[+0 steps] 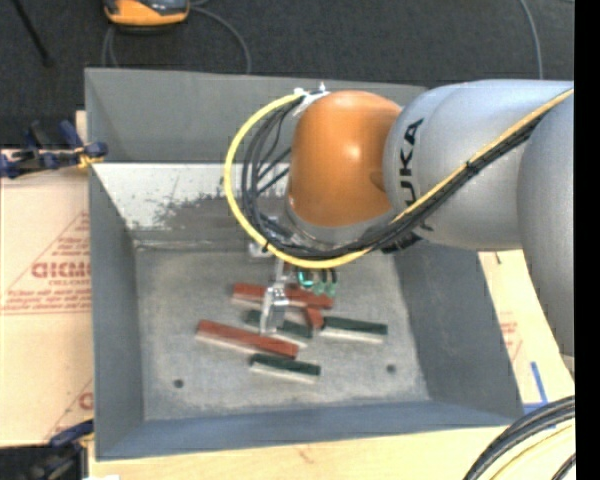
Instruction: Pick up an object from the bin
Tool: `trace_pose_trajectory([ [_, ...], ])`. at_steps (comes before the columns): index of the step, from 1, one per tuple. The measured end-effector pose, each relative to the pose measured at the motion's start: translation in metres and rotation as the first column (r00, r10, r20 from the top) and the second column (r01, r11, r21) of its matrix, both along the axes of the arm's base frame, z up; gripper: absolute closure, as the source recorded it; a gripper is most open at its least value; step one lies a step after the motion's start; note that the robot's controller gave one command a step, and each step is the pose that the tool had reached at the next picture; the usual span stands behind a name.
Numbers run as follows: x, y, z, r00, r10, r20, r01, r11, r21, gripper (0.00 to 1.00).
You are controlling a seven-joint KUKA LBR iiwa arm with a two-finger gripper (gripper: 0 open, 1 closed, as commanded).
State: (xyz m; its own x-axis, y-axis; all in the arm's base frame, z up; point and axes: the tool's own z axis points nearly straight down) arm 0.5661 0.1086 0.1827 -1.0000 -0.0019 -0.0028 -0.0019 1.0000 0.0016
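Nearest to us is our own arm, its orange wrist cover (340, 158) and looped cables (242, 183) hanging over the middle of the bin (110, 318) and hiding part of what lies under it. Below that cover the gripper (274, 311) is down among a loose cluster of flat bars on the bin floor.

Our likeliest target, we judge, is the short red bar (255, 294), which lies flat and appears to touch the gripper's far side. From this angle we cannot tell whether the gripper is open or closed, nor whether it has anything between its parts. A second red piece (310, 314) lies just beside the gripper, on the arm's side.

Farther out, the long red bar (245, 338) lies flat just on the camera side of the gripper, slanted across the floor. Beyond it, nearer the front wall, is one dark green bar (285, 367). Another green bar (355, 330) lies off on the arm's side, near the second red piece.

We judge the wrist points straight down because the bars lie flat and overlapping, so a top approach is the way in.
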Motion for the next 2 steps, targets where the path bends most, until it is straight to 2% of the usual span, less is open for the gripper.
trace_pose_trajectory([
  [1,-0.0104,-0.0202,-0.1069,1.0,0.015,0.008,-0.015,1.0,0.003,1.0],
  [2,-0.0104,-0.0202,-0.1069,1.0,0.014,0.008,-0.014,1.0,0.003,1.0],
])
